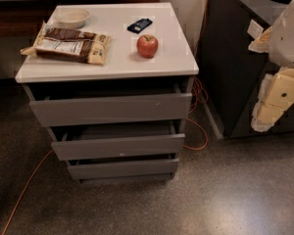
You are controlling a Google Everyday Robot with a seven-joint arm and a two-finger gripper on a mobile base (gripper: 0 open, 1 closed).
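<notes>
My arm comes in at the right edge, white and cream, and its gripper [267,112] hangs low beside a dark cabinet [231,67], well right of the drawer unit and touching nothing. A grey drawer unit [112,109] with a white top [171,62] stands centre left. On the top lie a red apple [147,46], a small dark blue packet [139,25], a brown and cream snack bag [68,44] and a pale bowl [72,18]. The apple is the item nearest the gripper.
All three drawers stand slightly pulled out, the top drawer [110,109] and middle drawer [118,146] the most. An orange cable [202,131] runs along the speckled floor beside and behind the unit. A dark bench or shelf [14,18] sits behind at left.
</notes>
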